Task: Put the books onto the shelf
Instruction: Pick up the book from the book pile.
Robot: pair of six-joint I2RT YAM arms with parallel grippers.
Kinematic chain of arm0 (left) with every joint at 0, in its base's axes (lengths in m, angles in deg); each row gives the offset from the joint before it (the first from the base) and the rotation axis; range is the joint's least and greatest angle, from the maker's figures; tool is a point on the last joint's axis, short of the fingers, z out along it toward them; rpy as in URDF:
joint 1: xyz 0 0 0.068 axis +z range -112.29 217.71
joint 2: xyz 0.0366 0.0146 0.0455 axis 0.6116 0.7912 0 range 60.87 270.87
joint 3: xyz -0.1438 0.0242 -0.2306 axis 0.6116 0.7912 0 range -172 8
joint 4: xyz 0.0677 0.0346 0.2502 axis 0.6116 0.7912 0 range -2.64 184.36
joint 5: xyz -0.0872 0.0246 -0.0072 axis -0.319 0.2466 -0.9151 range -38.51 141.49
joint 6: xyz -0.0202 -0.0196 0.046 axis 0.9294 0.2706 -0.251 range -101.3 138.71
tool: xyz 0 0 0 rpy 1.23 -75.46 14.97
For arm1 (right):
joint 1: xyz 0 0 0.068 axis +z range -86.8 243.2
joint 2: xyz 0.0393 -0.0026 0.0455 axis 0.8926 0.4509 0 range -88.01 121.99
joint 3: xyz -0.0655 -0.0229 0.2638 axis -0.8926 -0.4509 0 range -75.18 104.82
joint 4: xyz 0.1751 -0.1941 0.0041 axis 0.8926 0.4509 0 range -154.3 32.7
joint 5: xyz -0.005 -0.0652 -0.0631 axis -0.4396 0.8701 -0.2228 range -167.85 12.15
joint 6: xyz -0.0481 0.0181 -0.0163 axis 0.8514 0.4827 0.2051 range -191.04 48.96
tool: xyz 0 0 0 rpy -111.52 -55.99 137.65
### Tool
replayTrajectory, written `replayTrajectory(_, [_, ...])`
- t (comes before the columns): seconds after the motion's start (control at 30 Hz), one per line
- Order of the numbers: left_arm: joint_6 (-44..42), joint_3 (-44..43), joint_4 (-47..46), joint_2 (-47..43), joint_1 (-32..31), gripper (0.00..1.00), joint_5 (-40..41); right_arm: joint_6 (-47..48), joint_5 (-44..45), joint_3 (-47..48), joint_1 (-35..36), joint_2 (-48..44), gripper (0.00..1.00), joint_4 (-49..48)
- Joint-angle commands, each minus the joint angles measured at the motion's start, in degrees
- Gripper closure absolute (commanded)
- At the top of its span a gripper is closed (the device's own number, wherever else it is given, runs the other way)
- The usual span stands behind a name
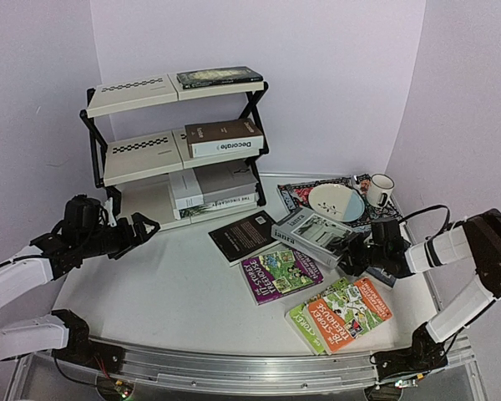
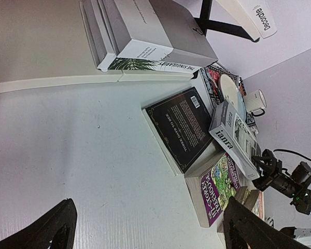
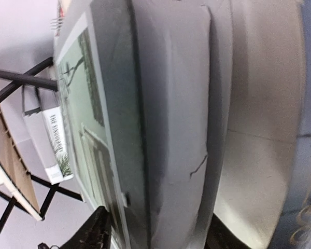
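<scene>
One grey book (image 1: pixel 309 227) sits pinched endwise in the half-closed right hand (image 1: pixel 351 251); left hand (image 1: pixel 146 230) gapes empty.

Spines read "Decorate" (brown book (image 1: pixel 225 138)) and "ianra" (grey book (image 2: pixel 233 140)).

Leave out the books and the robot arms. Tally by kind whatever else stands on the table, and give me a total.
shelf: 1
placemat: 1
plate: 1
mug: 1
fork: 1
Total: 5
</scene>
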Motion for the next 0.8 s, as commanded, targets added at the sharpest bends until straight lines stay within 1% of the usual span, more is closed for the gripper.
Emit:
replayTrajectory(0.0, [-1.09,-2.15,1.04,-1.17,0.22,0.00,0.57,0.20,1.31,-1.55,0.03,-6.19,0.60,0.64])
replayTrajectory(0.1, [-1.04,-2.61,1.15,-1.08,0.21,0.00,0.32,1.58,1.33,-0.91,0.01,-9.46,0.62,3.58])
replayTrajectory(0.27, [-0.89,-3.40,1.27,-1.02,0.22,0.00,-0.46,4.78,0.02,3.17,0.04,-14.88,0.64,12.47])
replayTrajectory(0.4, [-0.54,-4.37,1.33,-1.08,0.20,0.00,-1.80,6.47,-3.61,7.67,-0.01,-17.50,0.65,17.24])
replayTrajectory(0.5, [0.57,-5.45,1.22,-0.51,0.20,0.00,-4.03,7.23,-8.14,10.98,0.02,-18.15,0.66,18.79])
replayTrajectory(0.57, [1.56,-6.65,0.66,0.42,0.21,0.00,-7.58,7.73,-12.21,13.32,0.05,-18.23,0.66,19.14])
replayTrajectory(0.63, [2.93,-7.75,-1.15,2.02,0.22,0.00,-13.17,8.51,-16.07,15.47,0.10,-18.31,0.66,19.78])
replayTrajectory(0.77, [8.04,-8.79,-7.38,4.67,0.19,0.00,-23.72,9.60,-23.04,18.37,0.28,-18.23,0.66,20.87])
